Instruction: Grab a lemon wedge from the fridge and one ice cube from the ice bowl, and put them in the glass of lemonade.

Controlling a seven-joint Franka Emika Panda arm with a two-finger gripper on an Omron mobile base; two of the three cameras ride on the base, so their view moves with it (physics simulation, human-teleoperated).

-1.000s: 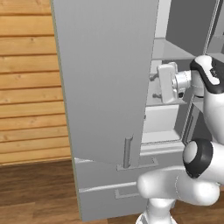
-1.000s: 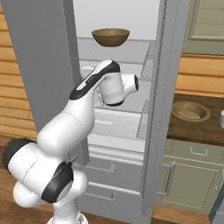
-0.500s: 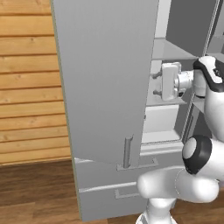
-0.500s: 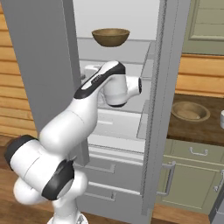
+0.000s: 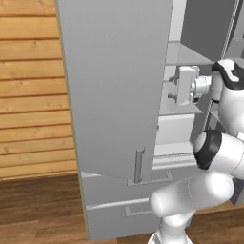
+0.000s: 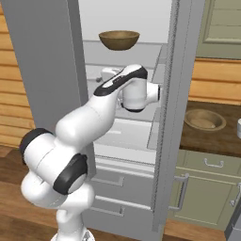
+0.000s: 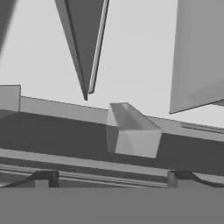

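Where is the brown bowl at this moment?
In the right base view, the brown bowl sits on an upper shelf inside the open fridge, above the robot's arm.

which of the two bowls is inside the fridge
The darker, deeper brown bowl, on the fridge's top shelf. The paler shallow bowl sits outside on the counter.
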